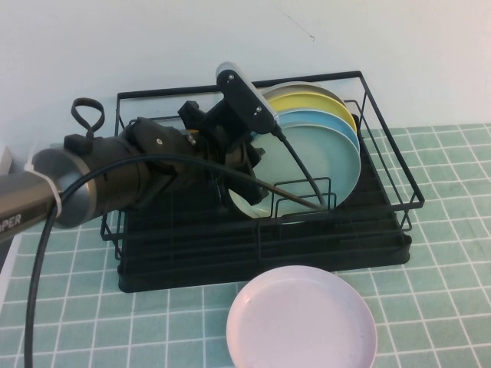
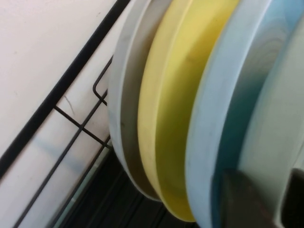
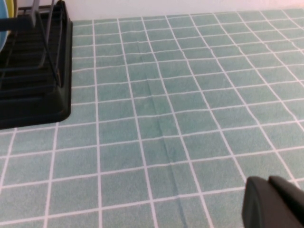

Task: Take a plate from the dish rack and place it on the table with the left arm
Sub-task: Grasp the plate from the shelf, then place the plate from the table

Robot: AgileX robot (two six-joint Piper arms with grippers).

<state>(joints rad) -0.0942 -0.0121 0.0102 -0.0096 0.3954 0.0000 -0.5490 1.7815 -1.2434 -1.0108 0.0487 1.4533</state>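
The pale mint-green plate (image 1: 326, 165) stands upright at the front of the stack in the black wire dish rack (image 1: 192, 264). My left gripper (image 1: 249, 165) reaches into the rack at the plate's left rim. In the left wrist view the plate (image 2: 280, 118) sits between my two dark fingers (image 2: 244, 202), and the left gripper (image 2: 268, 180) is closing on its rim. My right gripper (image 3: 266, 184) is shut and empty, low over the teal tiled table (image 3: 190, 118), right of the rack (image 3: 38, 95).
Behind the mint plate stand a sky-blue plate (image 1: 322, 119), a yellow plate (image 1: 307, 100) and a grey-white plate (image 2: 124, 109). A pale pink-lilac plate (image 1: 301, 320) lies flat on the table (image 1: 445, 253) in front of the rack. A white wall is behind.
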